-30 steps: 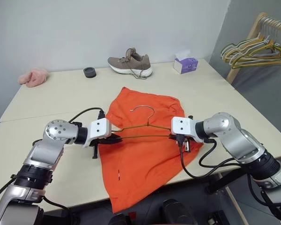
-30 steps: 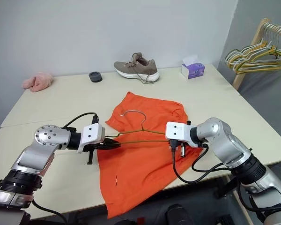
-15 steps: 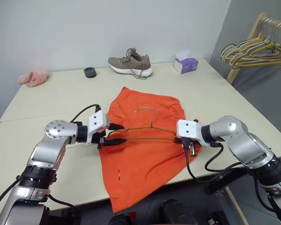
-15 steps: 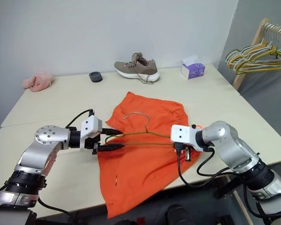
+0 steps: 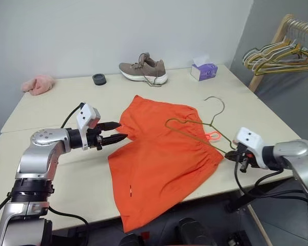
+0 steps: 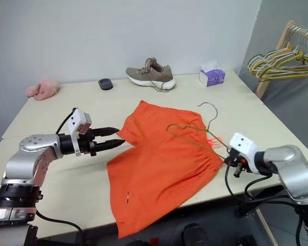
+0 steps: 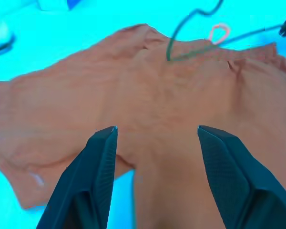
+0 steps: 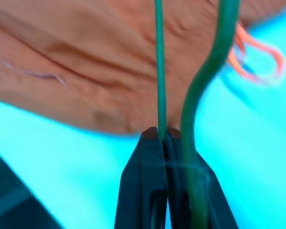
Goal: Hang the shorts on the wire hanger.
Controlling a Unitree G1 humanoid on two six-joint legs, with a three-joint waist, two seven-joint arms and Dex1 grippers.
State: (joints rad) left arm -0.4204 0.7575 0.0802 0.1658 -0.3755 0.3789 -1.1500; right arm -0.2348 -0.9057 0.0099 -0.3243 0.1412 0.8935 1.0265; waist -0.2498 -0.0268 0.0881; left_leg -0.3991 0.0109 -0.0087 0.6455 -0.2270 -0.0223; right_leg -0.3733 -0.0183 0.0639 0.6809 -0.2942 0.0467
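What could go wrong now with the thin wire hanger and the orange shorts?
1. The right gripper pinches the thin olive-grey wire hanger at one corner only, so it may swing or slip.
2. The left gripper is open and holds nothing, so the bright orange fabric shorts, overhanging the table edge, could slide off.

- The shorts (image 5: 161,156) are bright orange thin fabric, spread flat on the table's near half, with one leg hanging over the front edge. The gathered waistband faces right, and its orange drawstring loop (image 5: 212,136) lies beside it.
- The wire hanger (image 5: 195,129) is thin olive-grey wire, lifted and tilted above the waistband, with its hook (image 5: 215,105) raised toward the far side.
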